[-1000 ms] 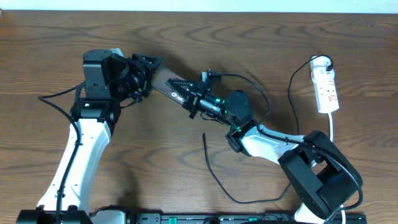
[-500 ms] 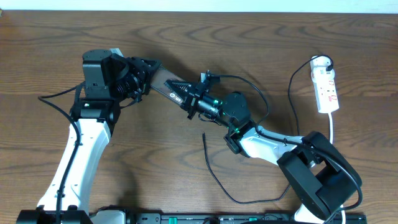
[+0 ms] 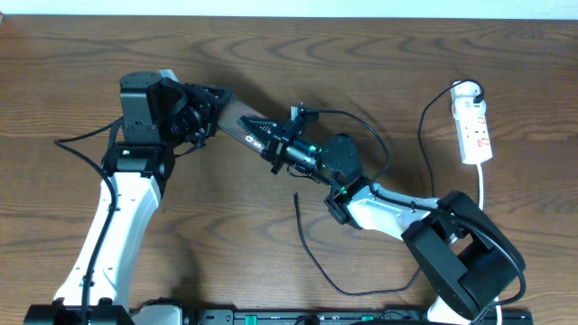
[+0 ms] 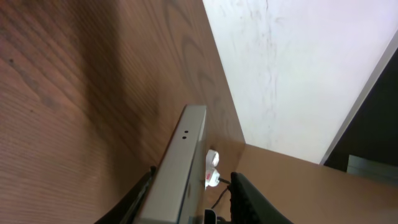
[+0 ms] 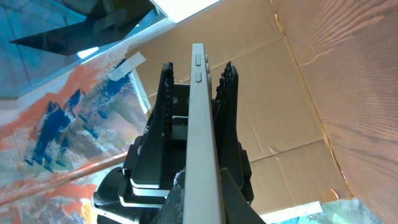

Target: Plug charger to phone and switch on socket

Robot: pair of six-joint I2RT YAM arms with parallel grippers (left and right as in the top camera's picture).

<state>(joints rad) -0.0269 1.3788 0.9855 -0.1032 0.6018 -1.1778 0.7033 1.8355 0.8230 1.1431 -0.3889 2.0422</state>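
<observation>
The brown-bronze phone is held off the table between both grippers, edge-on in the wrist views. My right gripper is shut on its right end. My left gripper straddles the other end, open, with a gap between one finger and the phone. The charger, a thin black cable, lies loose on the table in front of the right arm, its tip free. The white socket strip lies at the far right and shows small in the left wrist view.
A white cord runs from the socket toward the right arm's base. A black cable curves off the socket's plug. Thicker robot cables loop by the right wrist and left of the left arm.
My right gripper has barely moved with the phone, while the left gripper's fingers are closing around it. The left arm, charger and socket have not moved.
</observation>
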